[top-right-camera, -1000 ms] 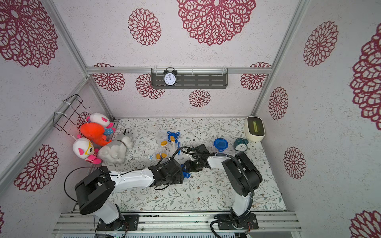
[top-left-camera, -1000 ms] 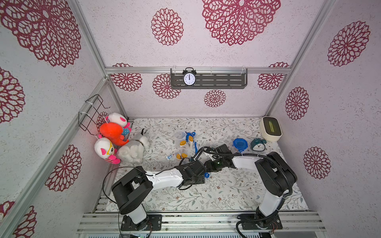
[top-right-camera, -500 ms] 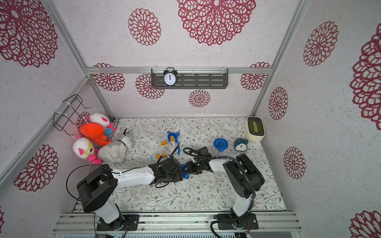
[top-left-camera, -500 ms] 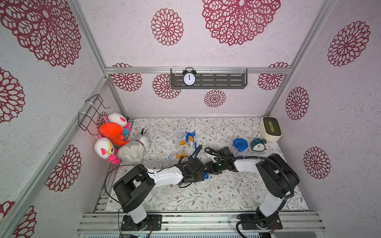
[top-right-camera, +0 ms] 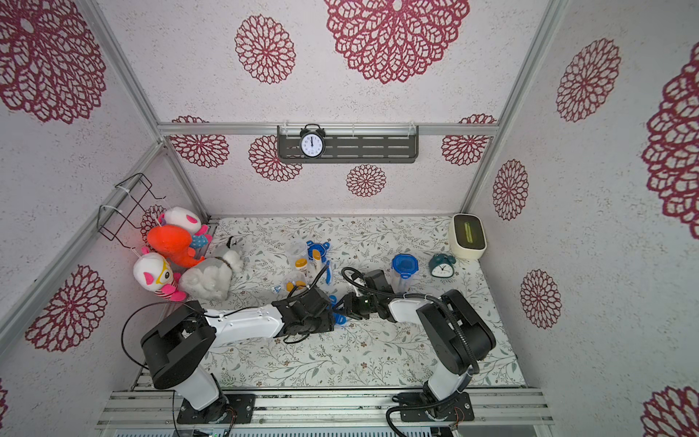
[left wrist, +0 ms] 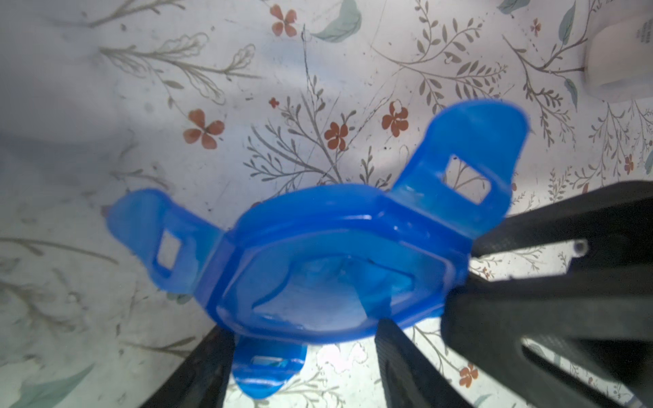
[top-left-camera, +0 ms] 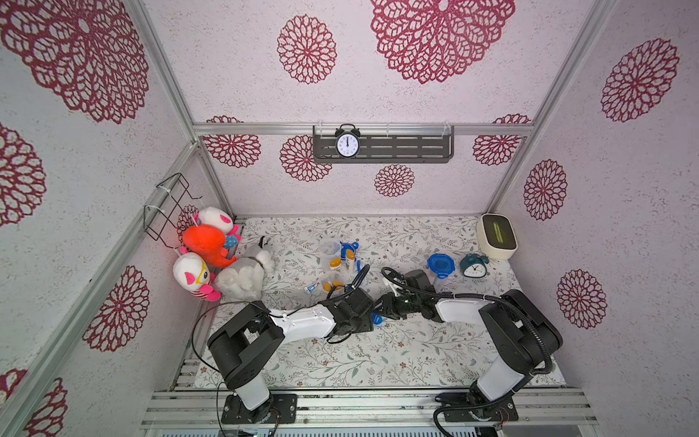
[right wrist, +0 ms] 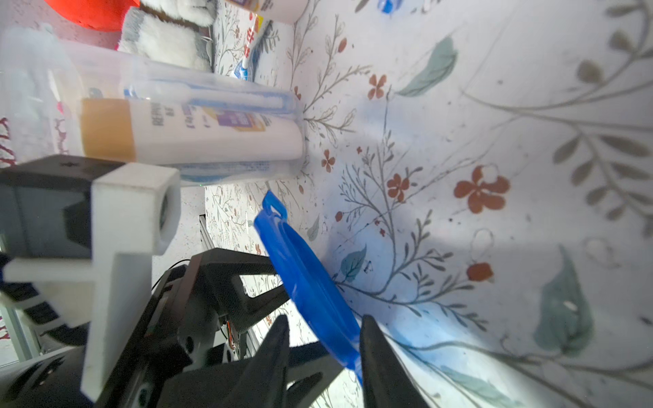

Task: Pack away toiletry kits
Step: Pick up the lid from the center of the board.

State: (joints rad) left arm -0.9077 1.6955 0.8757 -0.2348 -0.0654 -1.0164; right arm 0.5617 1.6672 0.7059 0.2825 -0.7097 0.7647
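Top view: blue lid (top-left-camera: 377,320) raised, lower centre of frame | left hand (left wrist: 304,330) open around its tab | right hand (right wrist: 325,319) has moved in, narrowing astride rim, not yet pinching | handover likely; filled jar (right wrist: 212,116) awaits lid

You have a heap of plush toys (top-left-camera: 212,261) in the worktop's (top-left-camera: 378,352) back left corner, below a wire basket (top-left-camera: 166,206) on the wall. Back right, a teal alarm clock (top-left-camera: 472,266) stands just beside a cream box (top-left-camera: 496,235). A black alarm clock (top-left-camera: 347,143) stands on the wall shelf (top-left-camera: 408,149).
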